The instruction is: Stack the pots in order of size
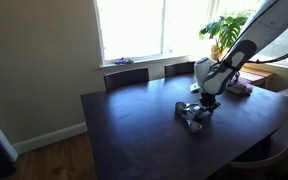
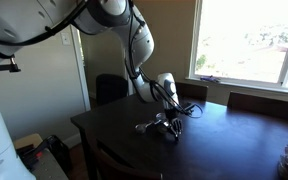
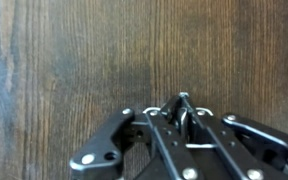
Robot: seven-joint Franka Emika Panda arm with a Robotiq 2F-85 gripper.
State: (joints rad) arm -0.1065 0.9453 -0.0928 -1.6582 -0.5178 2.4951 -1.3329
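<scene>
I observed the gripper (image 3: 184, 104) with its jaws nearly closed. In the wrist view, the fingers (image 3: 170, 126) nearly met at their tips, and the gripper's own metal edges (image 3: 152, 111) showed on both sides of that point. The pots (image 1: 193, 113) sat as a small shiny cluster on the dark wooden table (image 1: 134, 130), toward the middle of its top, right beside the gripper (image 1: 206, 101). At this picture size I could not count the pots or tell whether any sat inside another. In an exterior view the arm reached down from the upper right. The gripper pointed down at the table, and its fingertips were level with the cluster. In an exterior view from a different side, the gripper (image 2: 170, 108) stood just to the right of the pots (image 2: 162, 126), and a thin handle stuck out from the cluster toward the near table (image 2: 234, 140) edge. The wrist view showed only wood grain of the table (image 3: 84, 60) beyond the fingertips. A chair (image 1: 126, 75) stood at the far edge of the table below a bright window (image 1: 134, 25). A leafy plant (image 1: 224, 30) stood by the window, and a pinkish stack (image 1: 240, 88) lay near it, well apart from the pots.
</scene>
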